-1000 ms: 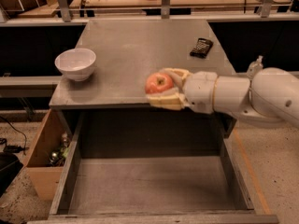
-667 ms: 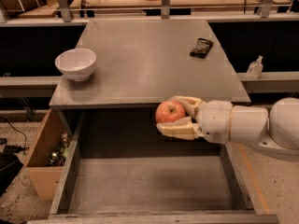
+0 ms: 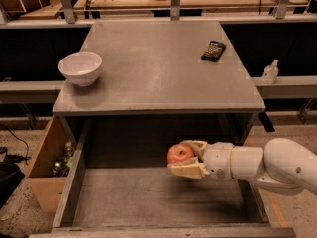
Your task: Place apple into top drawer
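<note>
The red-orange apple point(image 3: 179, 153) is held in my gripper point(image 3: 187, 158), whose cream fingers are shut on it from above and below. The white arm point(image 3: 267, 166) reaches in from the right. The gripper and apple hang over the open top drawer point(image 3: 148, 202), a wide grey box pulled out below the front edge of the grey cabinet top point(image 3: 158, 68). The apple is above the drawer's right-middle part, clear of its flat bottom.
A white bowl point(image 3: 80, 67) sits at the left of the cabinet top and a small black object point(image 3: 213, 50) at the back right. A tan wooden box point(image 3: 47, 167) with items stands on the floor to the left. A clear bottle point(image 3: 270, 72) stands on a ledge to the right.
My gripper has carried the apple from the cabinet's front edge forward and down, so it now hangs over the open drawer.
</note>
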`<state>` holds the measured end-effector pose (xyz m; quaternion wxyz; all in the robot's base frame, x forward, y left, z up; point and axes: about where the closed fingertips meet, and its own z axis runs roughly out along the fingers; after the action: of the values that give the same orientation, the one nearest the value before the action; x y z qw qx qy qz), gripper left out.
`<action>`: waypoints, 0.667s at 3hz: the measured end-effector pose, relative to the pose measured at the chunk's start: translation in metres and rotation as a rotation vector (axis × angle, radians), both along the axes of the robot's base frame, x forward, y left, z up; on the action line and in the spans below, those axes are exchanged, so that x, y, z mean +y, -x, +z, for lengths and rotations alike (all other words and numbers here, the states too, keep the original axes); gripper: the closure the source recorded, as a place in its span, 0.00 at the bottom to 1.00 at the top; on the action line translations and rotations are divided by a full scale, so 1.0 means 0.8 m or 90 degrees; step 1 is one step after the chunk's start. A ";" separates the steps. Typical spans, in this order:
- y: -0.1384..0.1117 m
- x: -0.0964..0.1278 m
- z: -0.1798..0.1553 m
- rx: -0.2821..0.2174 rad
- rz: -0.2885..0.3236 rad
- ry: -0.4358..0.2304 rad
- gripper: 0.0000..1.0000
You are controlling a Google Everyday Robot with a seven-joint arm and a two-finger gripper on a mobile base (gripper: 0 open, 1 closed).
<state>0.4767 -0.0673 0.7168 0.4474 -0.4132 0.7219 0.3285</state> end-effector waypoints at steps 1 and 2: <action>-0.046 0.015 -0.052 0.007 -0.017 0.034 1.00; -0.084 0.030 -0.077 -0.003 -0.024 0.074 1.00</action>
<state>0.5436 -0.0430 0.6556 0.4308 -0.4256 0.7464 0.2761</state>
